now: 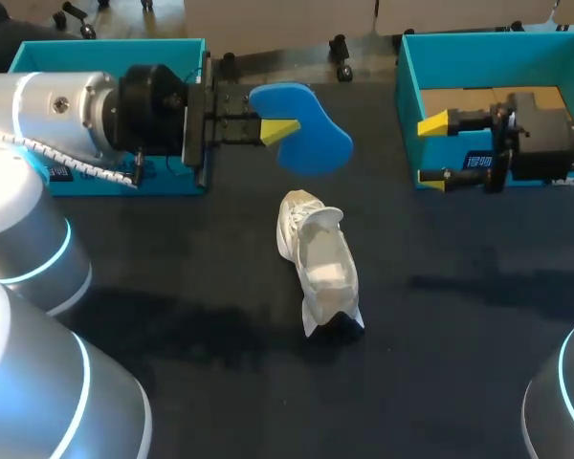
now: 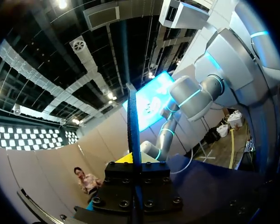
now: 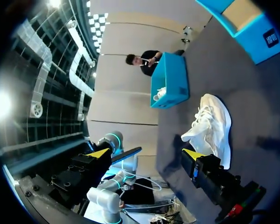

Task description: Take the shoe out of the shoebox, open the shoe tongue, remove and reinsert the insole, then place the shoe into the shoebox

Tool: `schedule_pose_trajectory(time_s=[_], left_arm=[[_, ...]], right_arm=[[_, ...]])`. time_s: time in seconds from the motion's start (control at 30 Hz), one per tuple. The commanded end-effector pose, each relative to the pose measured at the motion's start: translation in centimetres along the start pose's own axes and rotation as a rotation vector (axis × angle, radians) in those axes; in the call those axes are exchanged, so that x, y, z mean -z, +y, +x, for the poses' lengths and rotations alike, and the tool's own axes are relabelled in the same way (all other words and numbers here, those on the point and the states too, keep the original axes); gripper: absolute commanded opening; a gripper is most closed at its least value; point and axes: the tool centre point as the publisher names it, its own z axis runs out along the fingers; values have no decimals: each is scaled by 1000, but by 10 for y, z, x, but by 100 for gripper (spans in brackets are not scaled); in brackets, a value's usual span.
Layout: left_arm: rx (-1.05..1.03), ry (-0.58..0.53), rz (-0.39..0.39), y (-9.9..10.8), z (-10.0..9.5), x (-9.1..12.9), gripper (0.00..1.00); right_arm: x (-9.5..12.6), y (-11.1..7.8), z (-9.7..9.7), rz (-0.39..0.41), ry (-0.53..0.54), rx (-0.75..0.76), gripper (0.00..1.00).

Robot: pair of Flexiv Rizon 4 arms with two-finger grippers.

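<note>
The left tool (image 1: 273,131) is holding the blue insole (image 1: 304,124) up in the air. Both of its fingers are pressing on the insole, one from each side. In the left wrist view the insole (image 2: 133,126) is showing only its thin edge, and it is sticking straight out from between the fingers of the left tool (image 2: 133,161).

The white shoe (image 1: 320,263) is lying on the dark table (image 1: 459,316). It is sitting below the left tool and a little ahead of it, not touching it. The top of the shoe is gaping open.

The right tool (image 1: 432,151) is hanging with its fingers spread wide, and nothing is sitting between them. It is hovering at the blue shoebox (image 1: 408,96), well apart from the shoe. In the right wrist view the shoe (image 3: 213,123) is lying ahead of the right tool (image 3: 144,154), on the table.

A second blue box (image 1: 105,55) is standing behind the left tool. In the right wrist view this second blue box (image 3: 170,84) is showing something white inside
</note>
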Motion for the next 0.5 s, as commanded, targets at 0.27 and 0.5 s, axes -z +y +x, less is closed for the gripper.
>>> schedule_pose_trajectory(time_s=[0.27,0.5], left_arm=[[-185,73,22,3,-2,3,0],[-456,168,26,14,-1,15,0]], right_arm=[[-17,6,-7,-2,28,-27,100],[-17,6,-7,-2,28,-27,100]])
